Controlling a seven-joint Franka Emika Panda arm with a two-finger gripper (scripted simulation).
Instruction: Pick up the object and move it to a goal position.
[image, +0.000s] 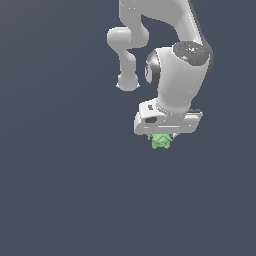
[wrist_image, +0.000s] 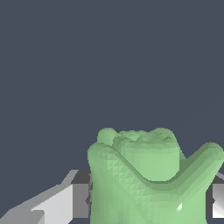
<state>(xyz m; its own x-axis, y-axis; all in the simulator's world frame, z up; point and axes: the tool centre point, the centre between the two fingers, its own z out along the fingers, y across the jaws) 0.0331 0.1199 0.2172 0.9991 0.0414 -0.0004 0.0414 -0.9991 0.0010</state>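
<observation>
Light-green, lumpy and faceted, the object sits clamped in the pincer; both views show its fingers.

We see flat, even, rendered light on a uniform dark slate backdrop, with no cast shadows on it. The arm shades softly from bright upper faces to grey undersides. The object shows crisp facets and one tiny glint. Both views are sharp, without blur or edge distortion.
</observation>
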